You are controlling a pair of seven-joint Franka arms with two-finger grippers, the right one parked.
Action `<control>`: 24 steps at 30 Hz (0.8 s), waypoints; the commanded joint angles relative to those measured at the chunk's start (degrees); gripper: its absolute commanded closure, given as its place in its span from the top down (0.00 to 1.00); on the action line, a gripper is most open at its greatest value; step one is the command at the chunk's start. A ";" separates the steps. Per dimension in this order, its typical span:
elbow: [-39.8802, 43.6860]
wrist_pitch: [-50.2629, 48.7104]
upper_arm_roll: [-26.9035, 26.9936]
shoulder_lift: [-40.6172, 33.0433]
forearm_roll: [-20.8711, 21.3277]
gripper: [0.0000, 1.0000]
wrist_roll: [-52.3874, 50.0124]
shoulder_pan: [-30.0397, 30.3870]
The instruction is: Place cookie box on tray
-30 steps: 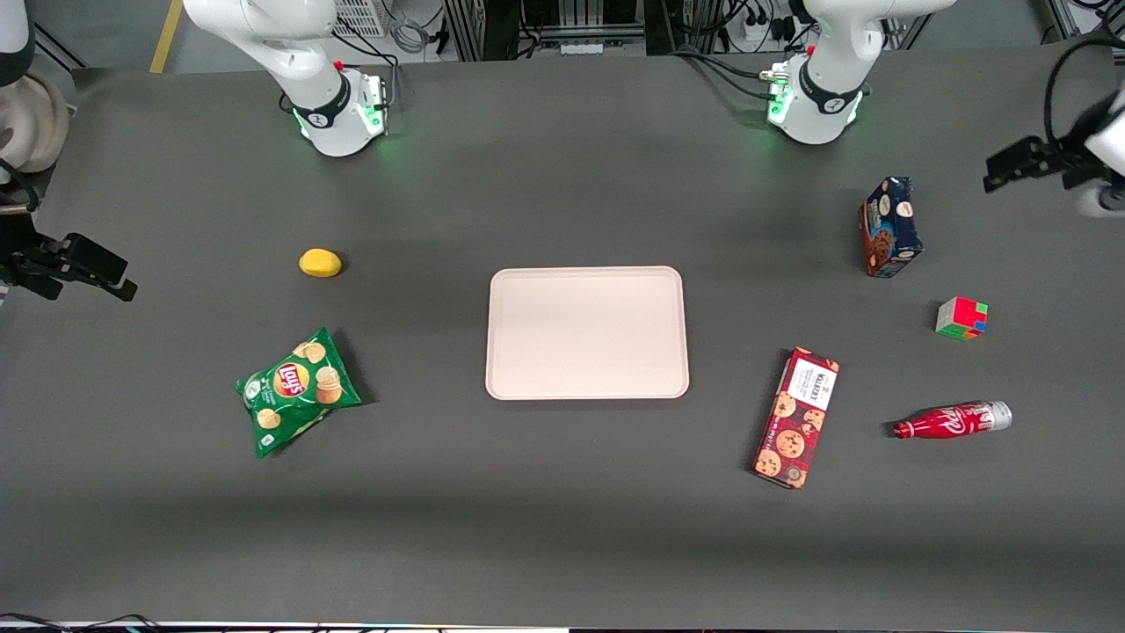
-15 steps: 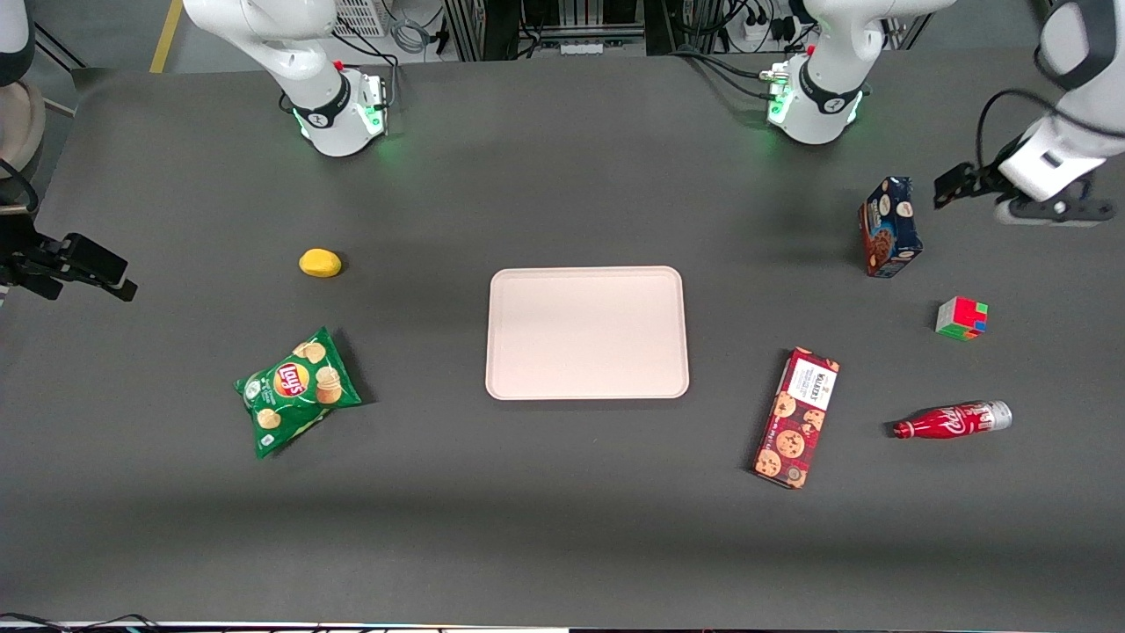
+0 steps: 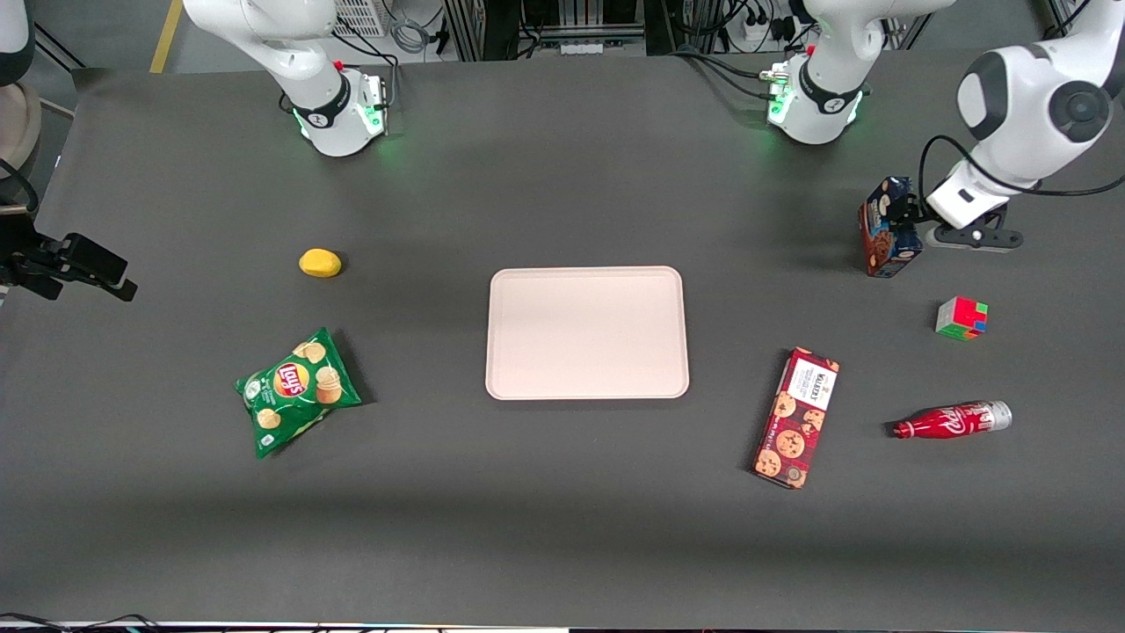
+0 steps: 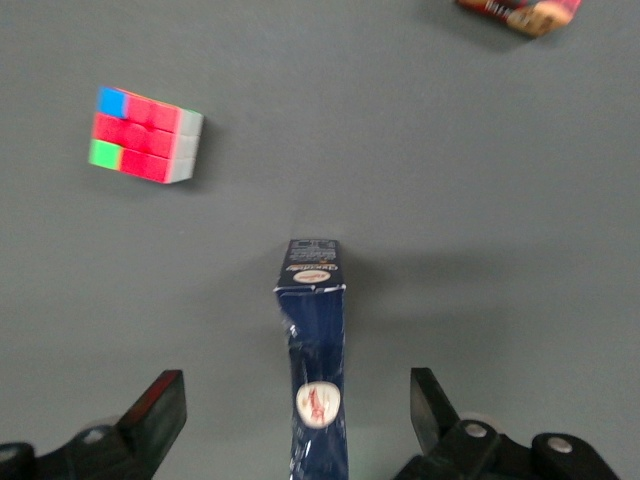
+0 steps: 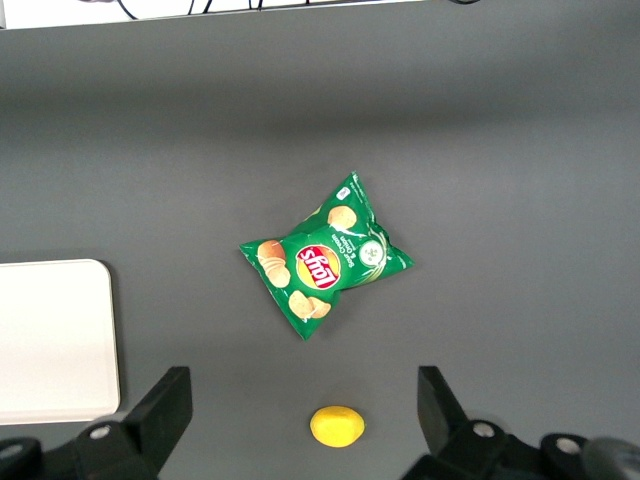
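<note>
Gripper of the left arm hangs right above the cookie box, its two fingers spread wide apart with the top of the navy carton between them and touching neither. From the front camera the gripper shows at the box's upper edge, toward the working arm's end of the table. Seen from the wrist camera, the cookie box stands upright on the grey surface, narrow top face up, with a round white logo on that face. Near it, a colour cube with red, green, blue and white squares sits on the table, apart from the box; from the front the cube lies nearer the camera than the carton. A long red box printed with cookies lies flat, nearer still to the front camera, and a red bottle lies on its side beside it, toward the working arm's end. Well apart from the cookie box, the pale pink tray rests flat in the middle of the table with nothing on it. Toward the parked arm's end lie a green chip bag and a small yellow lemon-like fruit, the fruit farther from the front camera than the bag.
</note>
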 commanded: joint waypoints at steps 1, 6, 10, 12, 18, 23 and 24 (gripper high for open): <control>-2.14 4.72 0.09 2.26 2.48 1.00 0.89 -0.13; -5.04 9.29 0.35 2.96 2.57 1.00 1.59 -0.13; -6.36 10.17 0.53 3.40 2.57 0.93 2.99 -0.05; -6.63 10.52 0.88 3.40 2.57 0.69 3.35 0.04; -6.80 10.70 2.02 3.49 2.57 0.00 3.44 0.22; -6.63 10.61 3.69 3.49 2.57 0.00 4.75 0.31; -6.37 10.35 3.87 3.49 2.57 0.00 4.75 0.31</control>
